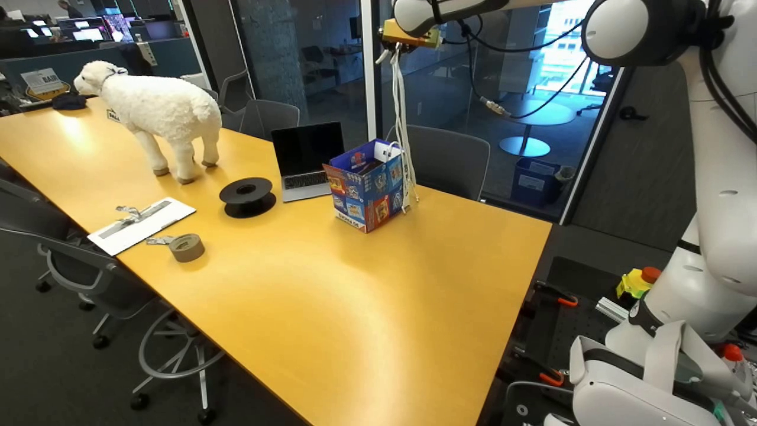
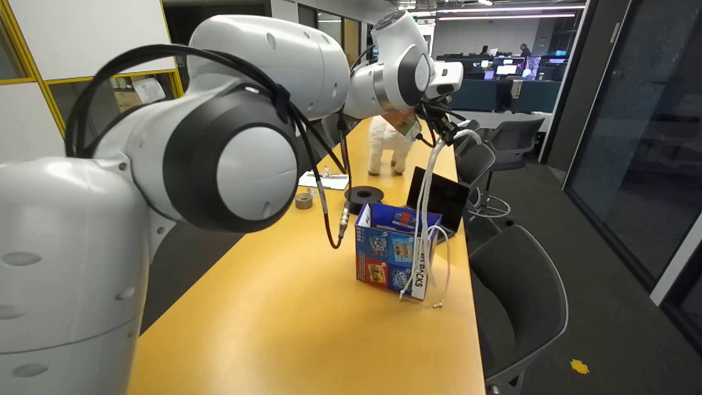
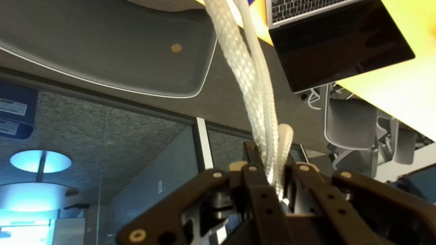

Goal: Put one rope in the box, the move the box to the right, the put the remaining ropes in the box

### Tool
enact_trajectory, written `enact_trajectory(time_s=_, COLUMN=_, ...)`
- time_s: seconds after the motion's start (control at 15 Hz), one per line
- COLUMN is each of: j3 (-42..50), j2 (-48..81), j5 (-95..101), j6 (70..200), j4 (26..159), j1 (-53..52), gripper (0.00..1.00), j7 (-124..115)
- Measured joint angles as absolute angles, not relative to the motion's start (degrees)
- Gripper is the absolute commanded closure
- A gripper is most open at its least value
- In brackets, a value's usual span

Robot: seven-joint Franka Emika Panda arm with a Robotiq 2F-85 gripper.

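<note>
My gripper [image 3: 272, 166] is shut on white rope [image 3: 243, 71], gripped near its top with a short loop sticking out beside the jaws. The gripper also shows high above the table in an exterior view [image 1: 397, 48] and in an exterior view [image 2: 452, 134]. The rope strands [image 1: 399, 100] hang down along the outer side of the box, their ends near the tabletop. The blue printed box [image 1: 378, 198] stands upright and open-topped; it also shows in an exterior view [image 2: 384, 247]. A white strand [image 2: 445, 236] loops over its rim; whether it belongs to the held rope I cannot tell.
An open laptop [image 1: 307, 148] stands right beside the box. A black spool [image 1: 247, 198], a tape roll [image 1: 187, 248], a white clipboard [image 1: 145, 225] and a toy sheep [image 1: 154, 112] are farther along the yellow table [image 1: 355, 307]. Chairs [image 2: 521, 296] line its edge.
</note>
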State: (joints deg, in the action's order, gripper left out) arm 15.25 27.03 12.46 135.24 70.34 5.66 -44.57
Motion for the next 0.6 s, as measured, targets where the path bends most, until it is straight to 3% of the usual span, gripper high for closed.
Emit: enact_trajectory(time_s=0.6, j3=19.54, j2=35.77, j5=12.57, j6=136.42, j4=56.6, j1=5.39, gripper=0.92, j7=-68.25)
